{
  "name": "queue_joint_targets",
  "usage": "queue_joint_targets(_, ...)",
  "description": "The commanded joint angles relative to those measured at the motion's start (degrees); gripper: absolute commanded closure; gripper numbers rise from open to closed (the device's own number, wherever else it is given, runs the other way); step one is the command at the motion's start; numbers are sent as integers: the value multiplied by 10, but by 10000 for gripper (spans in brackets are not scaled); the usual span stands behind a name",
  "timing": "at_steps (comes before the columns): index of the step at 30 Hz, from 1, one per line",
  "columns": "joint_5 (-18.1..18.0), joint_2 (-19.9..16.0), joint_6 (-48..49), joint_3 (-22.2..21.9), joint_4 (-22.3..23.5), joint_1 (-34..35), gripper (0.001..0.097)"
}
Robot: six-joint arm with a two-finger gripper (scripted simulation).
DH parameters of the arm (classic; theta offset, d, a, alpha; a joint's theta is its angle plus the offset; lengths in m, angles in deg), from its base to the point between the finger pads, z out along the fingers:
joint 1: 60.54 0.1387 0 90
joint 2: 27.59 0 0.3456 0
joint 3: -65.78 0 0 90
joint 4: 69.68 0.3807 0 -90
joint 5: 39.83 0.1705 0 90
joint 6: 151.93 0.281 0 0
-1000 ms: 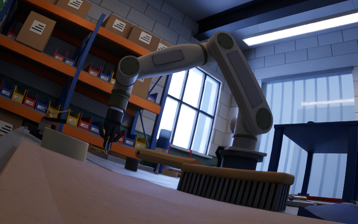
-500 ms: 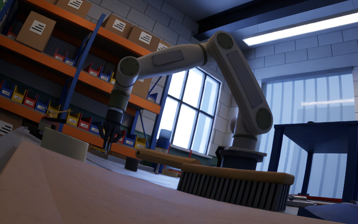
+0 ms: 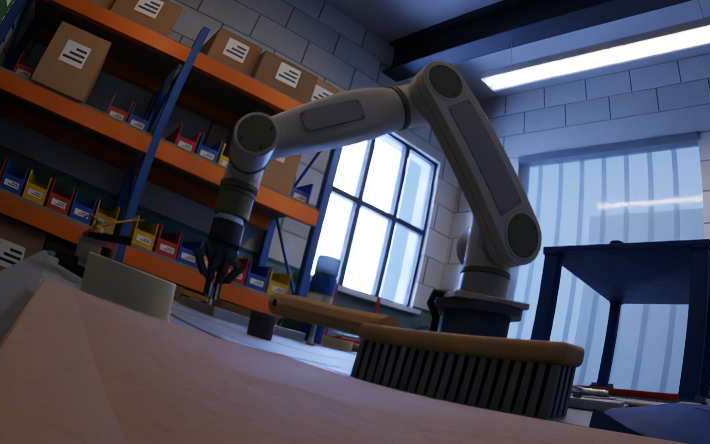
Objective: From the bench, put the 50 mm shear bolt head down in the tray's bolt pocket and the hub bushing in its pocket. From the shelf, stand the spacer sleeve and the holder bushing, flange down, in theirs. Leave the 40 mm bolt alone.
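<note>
A thin shear bolt hangs upright in my closed gripper, its lower end just above a flat brown tray far back on the bench. Which bolt it is I cannot tell from this low angle. A dark short cylinder, likely a bushing, stands on the bench to the right of the tray. The tray's pockets are hidden.
A large hand brush with dark bristles lies across the near bench, its wooden handle pointing back left. A pale tape roll sits left of the gripper. Orange shelving with bins stands behind, and a blue table to the right.
</note>
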Motion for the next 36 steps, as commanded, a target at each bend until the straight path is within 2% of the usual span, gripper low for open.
queue_joint_targets(1, 0, 1, 0, 1, 0, 0, 841)
queue_joint_targets(9, 0, 1, 0, 1, 0, 0, 681)
queue_joint_targets(24, -3, 3, 0, 1, 0, 0, 681)
queue_joint_targets(36, -40, 31, 0, 10, 0, 0, 681)
